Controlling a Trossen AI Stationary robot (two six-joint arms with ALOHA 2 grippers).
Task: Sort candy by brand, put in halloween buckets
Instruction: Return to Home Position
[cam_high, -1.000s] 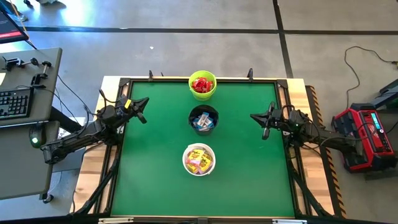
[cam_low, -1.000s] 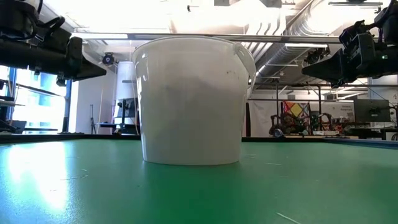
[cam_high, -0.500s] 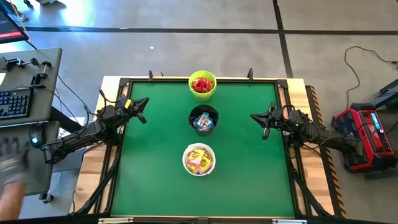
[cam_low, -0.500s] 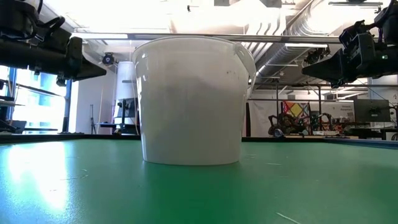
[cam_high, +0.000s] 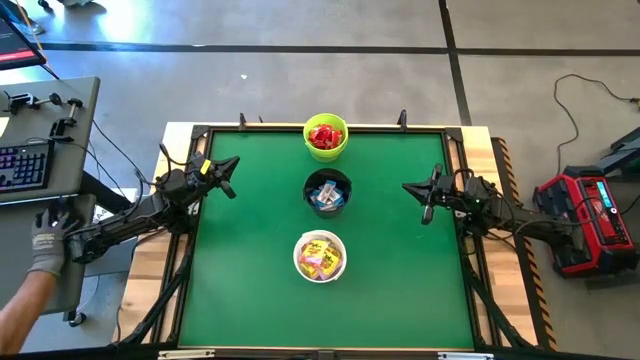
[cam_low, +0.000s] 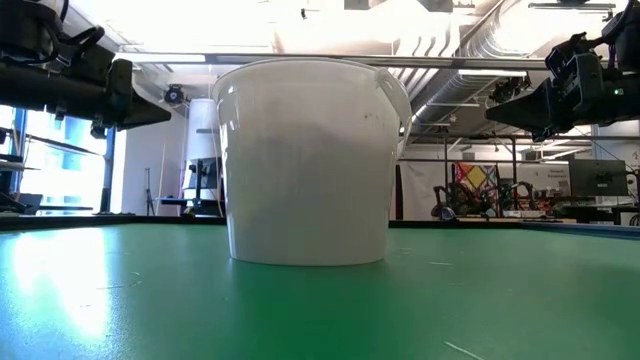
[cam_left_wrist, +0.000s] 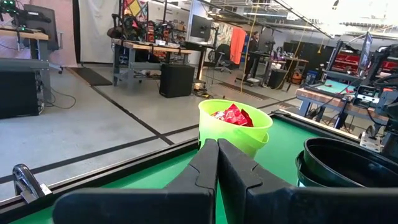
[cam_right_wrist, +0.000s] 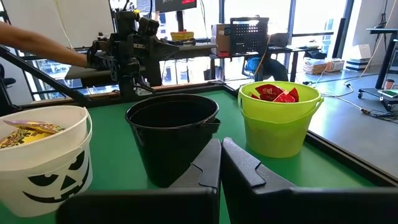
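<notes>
Three buckets stand in a line down the middle of the green desk (cam_high: 250, 285), none touching another. The green bucket (cam_high: 326, 148) is at the far edge, the black bucket (cam_high: 343, 190) is in the middle, and the white bucket (cam_high: 298, 256) is nearest. The red candy (cam_high: 325, 133) fills the green bucket to about its rim. The blue-and-white candy (cam_high: 326, 196) lies down inside the black bucket, and the yellow candy (cam_high: 320, 258) is heaped in the white bucket

The left tool (cam_high: 229, 164) hangs above the left edge of the desk, pointing toward the far right. It is about level with the gap between the green and black buckets and well apart from both. Its wrist view shows the two fingers pressed together along their length, with nothing between them. The green bucket and its red candy lie ahead of the tips

The right tool (cam_high: 411, 188) hangs above the right part of the desk, pointing left. It is level with the black bucket and well apart from it. Its fingers are likewise closed tight on each other and hold nothing. Ahead of them stands the black bucket, with the green bucket on its far side and the white bucket, which bears a black grinning face, on its near side

From desk height the white bucket fills the middle of the view, and both arms show high up at either side, clear of the desk top

Left of the desk, a gloved hand (cam_high: 45, 243) is at the near end of a grey side stand (cam_high: 82, 110), near a keyboard (cam_high: 22, 166)
</notes>
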